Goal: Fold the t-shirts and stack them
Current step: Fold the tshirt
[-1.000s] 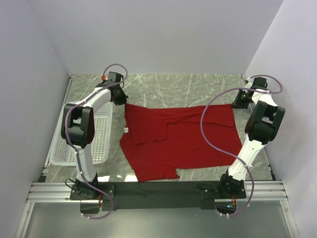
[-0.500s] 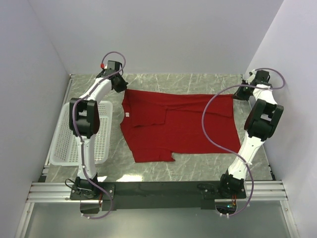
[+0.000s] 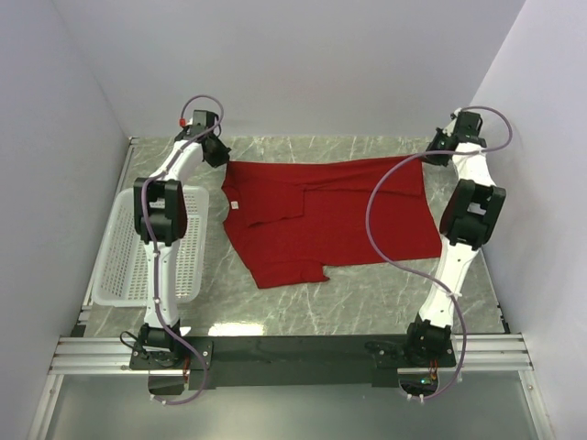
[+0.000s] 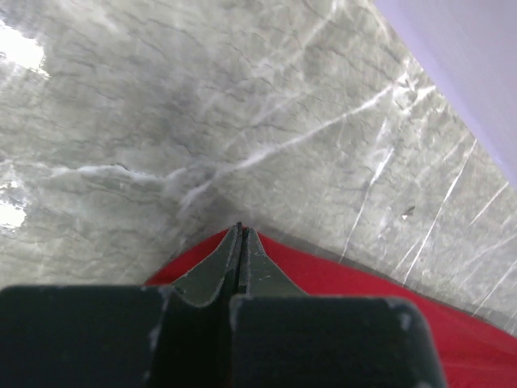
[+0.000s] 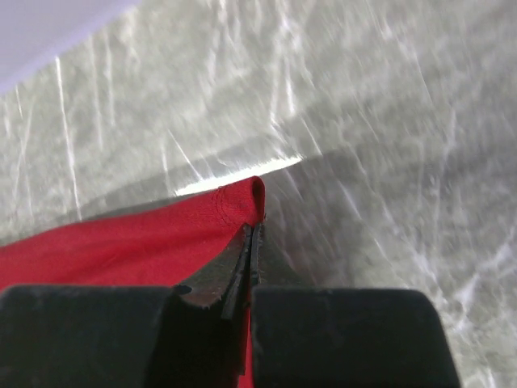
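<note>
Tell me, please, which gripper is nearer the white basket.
Left. The left gripper pinches the t-shirt just beyond the basket; the right gripper holds its opposite corner, across the table.

Both arms at full stretch to far corners. Left gripper [image 3: 221, 160] and right gripper [image 3: 428, 159] each pinch far edge of t-shirt [image 3: 330, 220]. Cloth spans between them, covering far middle of table [image 3: 367, 302]. Back wall [image 3: 321, 73] sits close behind both wrists. White basket [image 3: 119, 266] fills left strip beside left arm (tight squeeze there). Right arm's lilac cable [image 3: 369, 220] loops over shirt. Bare marble between shirt's near edge and arm bases: open lane right across. Right wall [image 3: 541, 183] hugs right arm.
</note>
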You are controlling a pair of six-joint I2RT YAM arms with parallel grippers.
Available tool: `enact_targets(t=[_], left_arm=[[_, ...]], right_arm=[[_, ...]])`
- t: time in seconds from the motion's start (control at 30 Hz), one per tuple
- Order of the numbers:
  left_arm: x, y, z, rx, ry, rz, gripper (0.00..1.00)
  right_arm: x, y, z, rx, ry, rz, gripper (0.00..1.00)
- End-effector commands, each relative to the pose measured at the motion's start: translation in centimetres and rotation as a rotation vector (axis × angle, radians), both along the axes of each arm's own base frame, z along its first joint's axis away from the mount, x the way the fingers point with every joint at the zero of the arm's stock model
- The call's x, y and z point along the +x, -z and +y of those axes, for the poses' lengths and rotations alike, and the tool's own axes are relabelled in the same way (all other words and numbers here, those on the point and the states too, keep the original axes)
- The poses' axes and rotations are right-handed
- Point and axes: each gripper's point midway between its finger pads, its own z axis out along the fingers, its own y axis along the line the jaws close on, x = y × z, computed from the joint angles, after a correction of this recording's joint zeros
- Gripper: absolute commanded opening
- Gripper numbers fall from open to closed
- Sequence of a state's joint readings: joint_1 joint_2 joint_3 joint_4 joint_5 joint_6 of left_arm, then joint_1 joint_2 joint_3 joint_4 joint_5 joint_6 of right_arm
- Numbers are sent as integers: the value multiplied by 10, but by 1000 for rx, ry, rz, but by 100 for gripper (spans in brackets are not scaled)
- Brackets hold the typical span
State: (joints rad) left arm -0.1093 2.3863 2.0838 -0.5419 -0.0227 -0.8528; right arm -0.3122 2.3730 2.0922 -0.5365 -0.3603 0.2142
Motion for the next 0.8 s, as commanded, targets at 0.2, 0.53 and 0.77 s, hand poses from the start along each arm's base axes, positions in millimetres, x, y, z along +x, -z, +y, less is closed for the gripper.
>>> enact_targets(t=[0.2, 0.53, 0.77], left_arm=[[32, -25, 6, -46, -56, -101, 1], [38, -125, 5, -25, 9, -332, 62], [-28, -208, -13, 161, 263, -540, 68]], right_arm=[[46, -37, -15, -136, 130, -145, 4], [34, -90, -17, -201, 40, -215, 63], [-74, -103, 89, -109, -676, -242, 67]])
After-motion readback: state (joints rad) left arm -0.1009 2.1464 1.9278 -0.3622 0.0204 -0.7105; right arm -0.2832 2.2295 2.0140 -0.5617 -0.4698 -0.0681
